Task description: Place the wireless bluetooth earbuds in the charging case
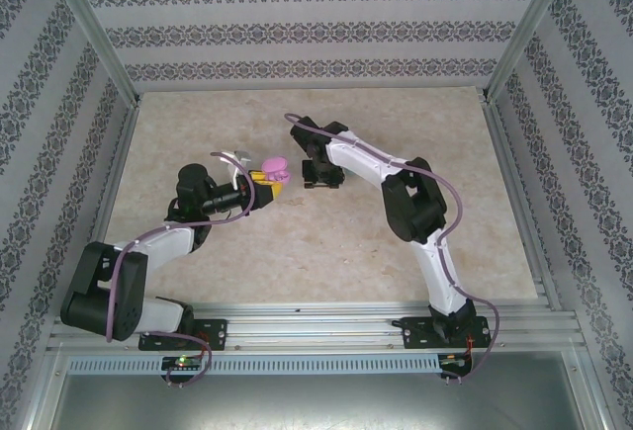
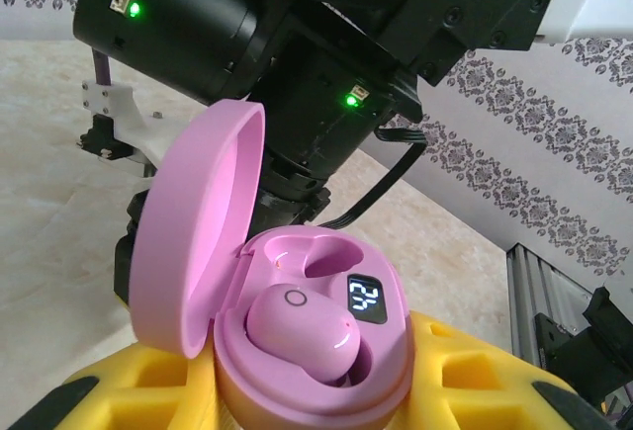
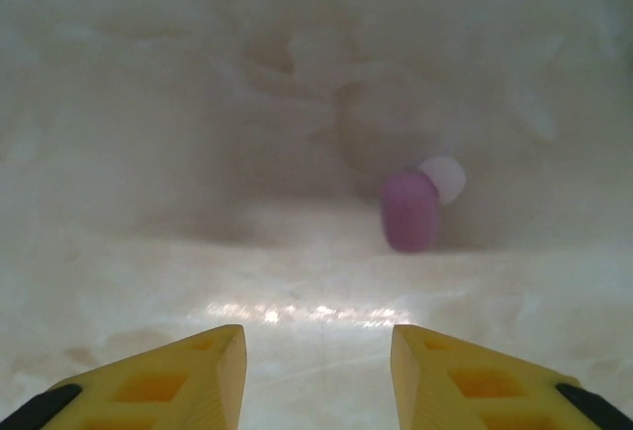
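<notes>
Tall walls with grey flower stripes stand on three sides of the pale stone-look desk, and a silver metal rail runs along the near edge. Most of the desk is bare, with lots of room at the far end and on both sides. The white and black left arm and the white and black right arm both bend in to the middle, so their ends are near each other. The left tool has yellow fingers clamped on the pink egg-shaped plastic charging case. The lid stands open, and the black end of the right arm hangs close beside it, lower down. A small white thing just behind the left tool is part of the left arm. The right tool points down with its yellow fingers apart and only desk between them. One pink earbud sits in the near hole of the case, beside a lit number. Another pink-purple earbud lies on the desk, a little ahead of the right tool.
</notes>
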